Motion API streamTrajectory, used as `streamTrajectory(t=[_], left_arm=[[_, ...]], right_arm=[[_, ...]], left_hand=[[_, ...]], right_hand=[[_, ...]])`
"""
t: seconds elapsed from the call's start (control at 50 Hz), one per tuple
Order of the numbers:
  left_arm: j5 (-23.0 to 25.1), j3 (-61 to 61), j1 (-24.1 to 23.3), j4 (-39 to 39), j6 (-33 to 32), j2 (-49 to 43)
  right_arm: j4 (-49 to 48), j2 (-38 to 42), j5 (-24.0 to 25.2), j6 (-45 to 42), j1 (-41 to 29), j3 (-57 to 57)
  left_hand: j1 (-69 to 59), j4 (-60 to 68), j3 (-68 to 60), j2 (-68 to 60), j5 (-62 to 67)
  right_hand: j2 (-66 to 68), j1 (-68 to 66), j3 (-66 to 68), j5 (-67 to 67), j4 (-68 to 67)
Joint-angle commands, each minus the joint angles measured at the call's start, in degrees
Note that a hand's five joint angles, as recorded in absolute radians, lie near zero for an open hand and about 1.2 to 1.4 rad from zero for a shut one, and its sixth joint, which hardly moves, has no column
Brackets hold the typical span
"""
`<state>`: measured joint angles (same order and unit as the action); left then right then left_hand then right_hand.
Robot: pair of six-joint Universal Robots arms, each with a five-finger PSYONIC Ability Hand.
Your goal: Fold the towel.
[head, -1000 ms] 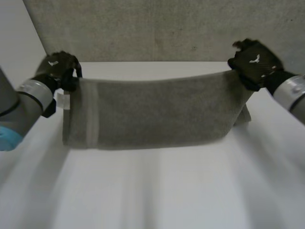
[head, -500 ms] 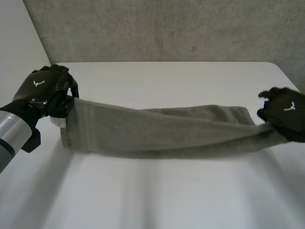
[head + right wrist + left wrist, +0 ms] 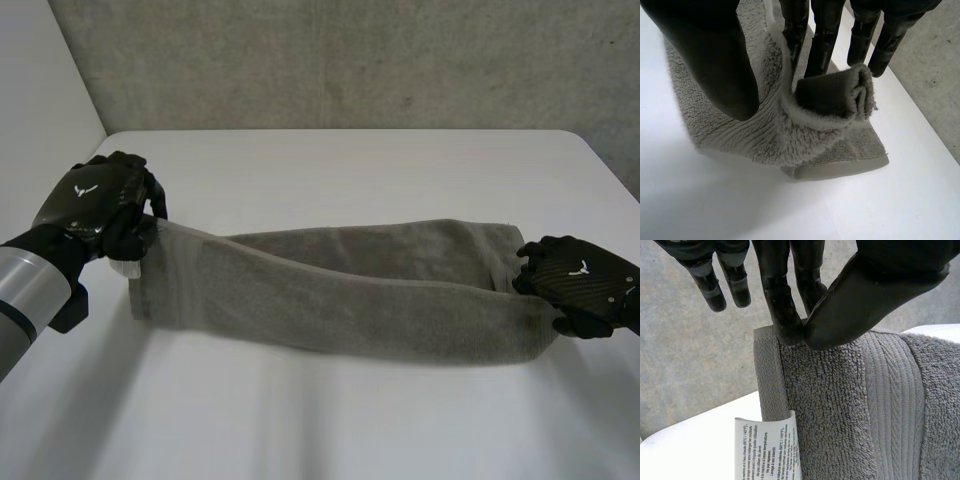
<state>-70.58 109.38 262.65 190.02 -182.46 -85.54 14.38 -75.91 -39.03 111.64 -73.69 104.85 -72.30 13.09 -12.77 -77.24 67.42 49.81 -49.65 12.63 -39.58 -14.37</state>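
The white table [image 3: 350, 160] is smooth and matte, with a rounded far corner. The grey towel [image 3: 340, 300] is looped terry with a flat woven band near its left end. It spans the table from left to right. One second ago it hung taut and high between both hands; it has since been lowered, and its right end and lower layer now lie on the table while its left end stays raised.

The left hand [image 3: 95, 200] has moved toward the near side of the table. In its wrist view, the thumb and one finger [image 3: 782, 315] pinch the towel's hemmed corner, with the other fingers straight and off the cloth. The right hand [image 3: 580, 285] has dropped to table level, with bunched cloth clamped between thumb and fingers [image 3: 822, 45].

A white care label [image 3: 767, 445] hangs from the hem below the left hand; its small print is illegible.
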Motion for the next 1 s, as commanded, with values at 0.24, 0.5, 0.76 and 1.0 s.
streamTrajectory(t=[0.24,0.5,0.76,1.0], left_arm=[[0.5,0.7,3.2,-1.1,1.4,5.4],[3.9,2.3,4.3,-4.1,7.8,12.7],[4.4,0.1,6.5,-3.0,7.8,11.2],[4.4,-7.6,5.9,-0.4,7.1,-9.5]], right_arm=[[4.9,-8.4,5.1,0.7,6.7,-1.4],[20.1,-18.6,24.2,-0.5,17.7,-3.9],[18.8,-9.0,19.6,-3.4,11.6,-11.2],[9.6,5.3,2.5,-2.4,-3.0,-19.2]], left_hand=[[-7.7,-3.1,2.8,-2.8,2.6],[-7.7,-3.1,2.8,-2.8,2.6],[-7.7,-3.1,2.8,-2.8,2.6],[-7.7,-3.1,2.8,-2.8,2.6]], right_hand=[[30.2,-30.3,-2.6,-30.4,4.4],[30.2,-30.3,-2.6,-30.4,4.4],[30.2,-30.3,-2.6,-30.4,4.4],[30.2,-30.3,-2.6,-30.4,4.4]])
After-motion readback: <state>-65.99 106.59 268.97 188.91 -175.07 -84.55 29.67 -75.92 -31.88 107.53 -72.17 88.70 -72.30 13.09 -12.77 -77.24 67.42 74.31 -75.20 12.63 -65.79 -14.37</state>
